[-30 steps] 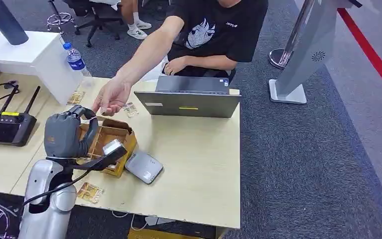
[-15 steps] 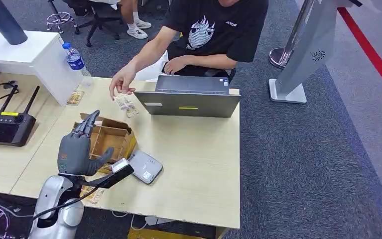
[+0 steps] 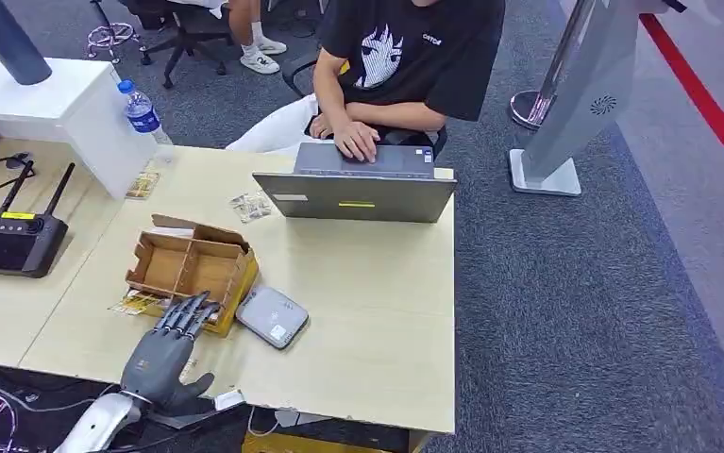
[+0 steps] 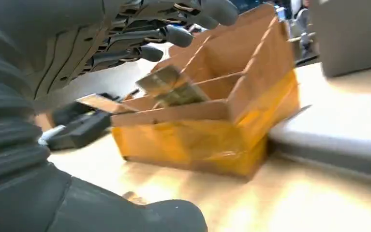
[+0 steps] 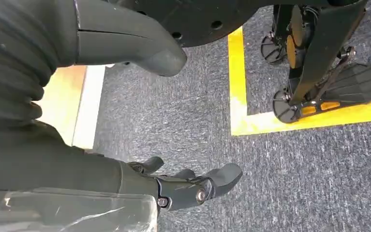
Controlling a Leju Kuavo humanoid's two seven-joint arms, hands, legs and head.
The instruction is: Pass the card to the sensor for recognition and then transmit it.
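1. Head view: my left hand [image 3: 164, 351] is at the near edge of the table [image 3: 377, 311], just in front of the cardboard box [image 3: 193, 269]. Its fingers are straight and spread, and it holds nothing. Cards [image 3: 250, 206] lie on the far side of the box, beside the laptop [image 3: 356, 196]. The grey sensor [image 3: 272, 317] lies flat, touching the right side of the box. A person [image 3: 405, 66] sits behind the laptop with a hand on it.
2. Left wrist view: my left hand's fingers [image 4: 173, 35] hang wide apart above the box [image 4: 212, 121]. One card [image 4: 171, 87] leans tilted inside the box, and I do not touch it.
3. Right wrist view: my right hand [image 5: 183, 186] hangs over the grey carpet [image 5: 294, 179], well apart from the box. Its fingers are loosely extended and it holds nothing.
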